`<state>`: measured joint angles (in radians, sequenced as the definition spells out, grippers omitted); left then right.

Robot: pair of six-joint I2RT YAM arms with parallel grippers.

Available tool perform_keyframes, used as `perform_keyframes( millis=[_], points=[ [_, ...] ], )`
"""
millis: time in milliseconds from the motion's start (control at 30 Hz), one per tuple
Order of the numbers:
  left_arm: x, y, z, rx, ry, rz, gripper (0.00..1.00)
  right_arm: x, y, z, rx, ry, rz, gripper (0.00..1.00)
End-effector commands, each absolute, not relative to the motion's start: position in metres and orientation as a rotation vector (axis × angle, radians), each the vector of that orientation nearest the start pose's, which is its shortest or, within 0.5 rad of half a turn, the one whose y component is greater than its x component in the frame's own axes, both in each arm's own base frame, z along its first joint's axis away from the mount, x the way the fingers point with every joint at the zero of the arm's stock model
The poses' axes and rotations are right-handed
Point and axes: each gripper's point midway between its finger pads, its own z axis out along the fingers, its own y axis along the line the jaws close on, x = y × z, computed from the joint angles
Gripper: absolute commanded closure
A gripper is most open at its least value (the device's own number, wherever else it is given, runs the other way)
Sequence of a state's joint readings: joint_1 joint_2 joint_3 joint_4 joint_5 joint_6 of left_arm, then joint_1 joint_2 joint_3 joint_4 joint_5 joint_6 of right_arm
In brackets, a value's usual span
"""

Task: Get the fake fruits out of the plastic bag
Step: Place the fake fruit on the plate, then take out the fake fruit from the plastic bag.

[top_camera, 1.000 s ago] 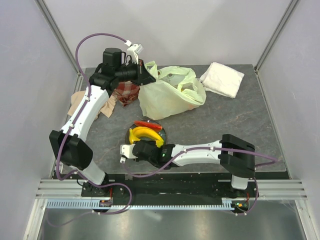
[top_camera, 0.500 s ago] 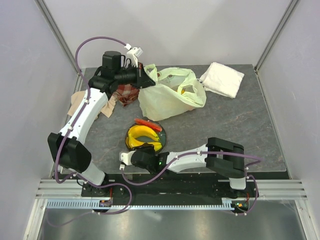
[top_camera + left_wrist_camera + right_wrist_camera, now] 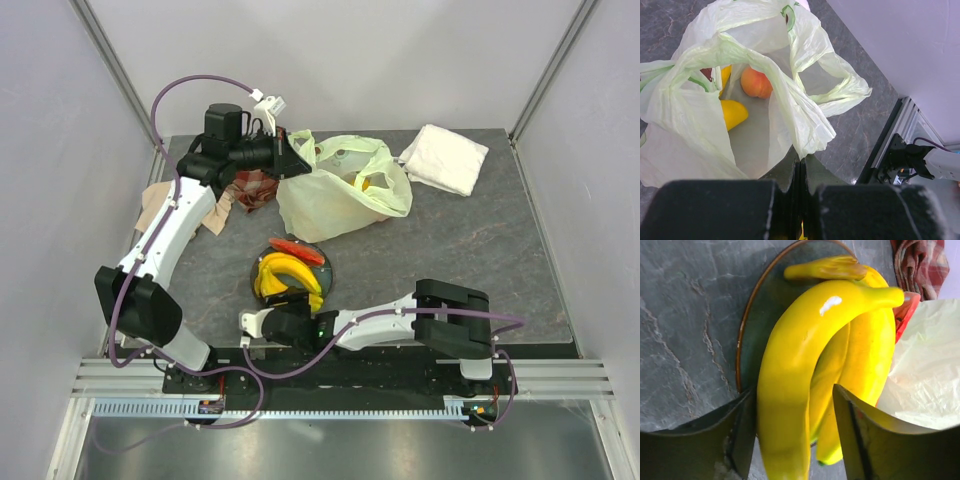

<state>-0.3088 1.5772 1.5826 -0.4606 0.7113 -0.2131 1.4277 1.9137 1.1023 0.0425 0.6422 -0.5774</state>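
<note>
Drawn back toward the near edge, our right gripper (image 3: 794,400) now has its jaws spread astride the glossy yellow plastic banana bunch (image 3: 790,360), which lies on the dark round plate (image 3: 756,325) beside the red watermelon slice (image 3: 297,250). Our left gripper (image 3: 802,175) pinches the rim of the thin pale yellow-green plastic bag (image 3: 805,115). An orange-pink peach (image 3: 756,82) and two yellow fruits are left inside.

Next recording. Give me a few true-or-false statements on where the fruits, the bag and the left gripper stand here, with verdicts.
1. The banana bunch lies on the plate. True.
2. The plastic bag is empty. False: a peach and two yellow fruits lie inside.
3. The left gripper has its jaws shut on the plastic bag's edge. True.
4. The white towel covers the plate. False: it lies at the far right corner of the table, apart from the plate.
5. The watermelon slice is on the plate. True.
</note>
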Motion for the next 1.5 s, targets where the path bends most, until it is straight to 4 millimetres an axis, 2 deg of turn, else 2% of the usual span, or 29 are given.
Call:
perform_keyframes(
  millis=[0, 133, 167, 300, 433, 467, 533, 633, 700, 733, 767, 800, 833, 867, 933, 967, 1033, 1067, 1100, 1133, 1233, 1267, 1433, 1467],
  points=[
    [0.362, -0.245, 0.343, 0.565, 1.903, -1.077, 0.98, 0.18, 0.419, 0.071, -1.632, 1.439, -0.241, 0.27],
    [0.362, -0.246, 0.344, 0.569, 1.899, -1.083, 0.98, 0.175, 0.414, 0.073, -1.67, 1.459, -0.226, 0.24],
    [0.363, -0.246, 0.344, 0.568, 1.899, -1.084, 0.98, 0.173, 0.416, 0.081, -1.664, 1.462, -0.204, 0.21],
    [0.364, -0.247, 0.348, 0.571, 1.888, -1.089, 0.98, 0.155, 0.416, 0.092, -1.743, 1.532, -0.102, 0.12],
    [0.366, -0.249, 0.352, 0.579, 1.879, -1.094, 0.98, 0.136, 0.425, 0.13, -1.751, 1.531, 0.081, 0.07],
    [0.367, -0.249, 0.352, 0.578, 1.878, -1.093, 0.98, 0.133, 0.427, 0.148, -1.734, 1.513, 0.127, 0.06],
    [0.369, -0.249, 0.351, 0.573, 1.884, -1.092, 0.98, 0.126, 0.429, 0.169, -1.729, 1.5, 0.192, 0.02],
    [0.37, -0.25, 0.349, 0.572, 1.889, -1.095, 0.98, 0.13, 0.422, 0.201, -1.694, 1.506, 0.22, 0.02],
    [0.369, -0.249, 0.346, 0.569, 1.899, -1.092, 0.98, 0.141, 0.41, 0.218, -1.659, 1.55, 0.239, 0.02],
    [0.367, -0.248, 0.346, 0.568, 1.902, -1.091, 0.98, 0.15, 0.407, 0.242, -1.591, 1.552, 0.266, 0.02],
    [0.365, -0.248, 0.345, 0.566, 1.907, -1.092, 0.98, 0.175, 0.396, 0.254, -1.503, 1.604, 0.263, 0.02],
    [0.362, -0.247, 0.341, 0.566, 1.921, -1.094, 0.98, 0.189, 0.39, 0.266, -1.426, 1.643, 0.278, 0.02],
    [0.36, -0.246, 0.339, 0.564, 1.925, -1.091, 0.98, 0.207, 0.384, 0.288, -1.34, 1.65, 0.287, 0.02],
    [0.354, -0.245, 0.341, 0.569, 1.921, -1.097, 0.99, 0.24, 0.367, 0.3, -1.239, 1.69, 0.252, 0.03],
    [0.346, -0.243, 0.328, 0.566, 1.96, -1.112, 0.98, 0.271, 0.355, 0.323, -1.13, 1.699, 0.241, 0.07],
    [0.342, -0.242, 0.325, 0.565, 1.97, -1.117, 0.99, 0.298, 0.336, 0.33, -1.062, 1.721, 0.203, 0.11],
    [0.331, -0.239, 0.314, 0.561, 2.004, -1.118, 0.98, 0.318, 0.329, 0.342, -1.02, 1.704, 0.243, 0.19],
    [0.328, -0.237, 0.31, 0.562, 2.015, -1.115, 0.98, 0.338, 0.312, 0.343, -0.977, 1.72, 0.238, 0.27],
    [0.322, -0.235, 0.304, 0.571, 2.024, -1.11, 0.98, 0.344, 0.313, 0.349, -0.977, 1.691, 0.292, 0.32],
    [0.316, -0.233, 0.299, 0.577, 2.042, -1.111, 0.98, 0.362, 0.299, 0.345, -0.94, 1.711, 0.275, 0.42],
    [0.303, -0.226, 0.281, 0.595, 2.08, -1.08, 0.98, 0.386, 0.293, 0.334, -0.967, 1.707, 0.271, 0.58],
    [0.298, -0.225, 0.273, 0.605, 2.097, -1.09, 0.98, 0.391, 0.293, 0.326, -0.985, 1.713, 0.264, 0.59],
    [0.286, -0.224, 0.248, 0.655, 2.166, -1.105, 0.98, 0.404, 0.301, 0.244, -1.125, 1.776, 0.248, 0.71],
    [0.285, -0.222, 0.243, 0.643, 2.195, -1.098, 0.98, 0.407, 0.303, 0.237, -1.121, 1.783, 0.257, 0.72]
  ],
)
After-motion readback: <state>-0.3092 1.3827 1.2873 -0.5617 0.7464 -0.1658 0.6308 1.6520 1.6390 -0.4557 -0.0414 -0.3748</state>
